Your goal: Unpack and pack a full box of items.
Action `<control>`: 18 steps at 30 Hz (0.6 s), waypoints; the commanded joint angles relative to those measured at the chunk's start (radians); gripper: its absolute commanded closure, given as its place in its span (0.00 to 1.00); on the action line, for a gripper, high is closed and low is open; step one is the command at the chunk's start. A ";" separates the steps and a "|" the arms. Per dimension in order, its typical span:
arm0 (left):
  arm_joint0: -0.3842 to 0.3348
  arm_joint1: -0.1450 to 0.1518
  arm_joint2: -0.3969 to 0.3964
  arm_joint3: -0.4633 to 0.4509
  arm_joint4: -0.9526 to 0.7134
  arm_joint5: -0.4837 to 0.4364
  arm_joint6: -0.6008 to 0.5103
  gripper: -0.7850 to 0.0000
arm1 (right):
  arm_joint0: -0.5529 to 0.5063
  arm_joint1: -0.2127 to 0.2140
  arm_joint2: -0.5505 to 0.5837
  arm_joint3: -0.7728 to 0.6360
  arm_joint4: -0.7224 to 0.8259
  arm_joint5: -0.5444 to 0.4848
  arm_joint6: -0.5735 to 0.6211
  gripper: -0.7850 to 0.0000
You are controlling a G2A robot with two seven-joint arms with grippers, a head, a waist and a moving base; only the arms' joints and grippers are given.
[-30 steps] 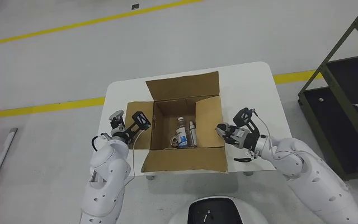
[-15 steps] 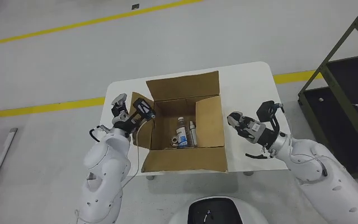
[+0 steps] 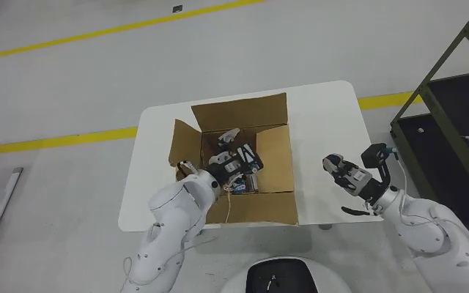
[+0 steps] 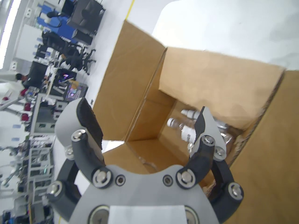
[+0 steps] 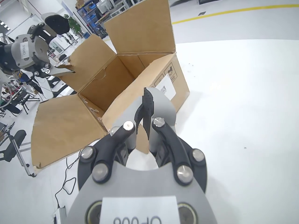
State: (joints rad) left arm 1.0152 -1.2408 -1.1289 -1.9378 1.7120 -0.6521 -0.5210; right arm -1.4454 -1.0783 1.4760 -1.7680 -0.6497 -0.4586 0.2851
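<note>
Cardboard box (image 3: 238,113) stands on the white table (image 3: 322,110) with its flaps open. Contents noted: clear bottles (image 4: 184,127) with white caps, low on the box floor, toward the wall on the right arm's side. They appear to lie on their sides, long axes running away from the robot and caps toward the far wall. Their exact count cannot be established.

Left gripper (image 4: 142,108) hangs over the box opening, fingers spread wide with nothing between them. The bottles lie below and ahead of it, toward that right-side wall. Right gripper (image 5: 146,94) sits over bare table beside the box, well apart from the contents, fingers pressed together and empty.

Assessment: unpacking is at an early stage, with no bottle lifted out yet. The left arm is plainly the nearer one. The pick turns on the spread fingers straddling one bottle across its narrow width, so the finger line should run crosswise to the bottle's axis. Risk: the bottles seem packed close to one another and to the wall, leaving little room for a finger.
</note>
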 commanded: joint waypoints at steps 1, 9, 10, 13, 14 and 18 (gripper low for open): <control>-0.014 -0.004 0.023 0.027 -0.048 -0.023 0.006 0.00 | -0.004 -0.001 -0.005 0.004 -0.003 0.002 -0.004 1.00; -0.023 -0.006 0.032 0.034 -0.064 -0.037 0.006 0.00 | -0.009 -0.001 -0.001 -0.015 -0.018 0.005 -0.011 1.00; -0.023 -0.006 0.032 0.034 -0.064 -0.037 0.006 0.00 | -0.010 -0.001 0.000 -0.015 -0.018 0.004 -0.011 1.00; -0.023 -0.006 0.032 0.034 -0.064 -0.037 0.006 0.00 | -0.010 -0.001 -0.001 -0.013 -0.015 0.001 -0.011 1.00; -0.023 -0.006 0.032 0.034 -0.064 -0.037 0.006 0.00 | -0.008 -0.001 -0.003 -0.011 -0.015 0.000 -0.011 1.00; 0.006 -0.010 0.026 0.054 -0.154 0.023 0.027 0.00 | 0.000 -0.002 -0.012 -0.006 -0.021 -0.003 -0.008 1.00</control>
State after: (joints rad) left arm 1.0186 -1.2495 -1.1035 -1.8883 1.5887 -0.6410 -0.4970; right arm -1.4474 -1.0800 1.4660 -1.7744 -0.6678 -0.4614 0.2752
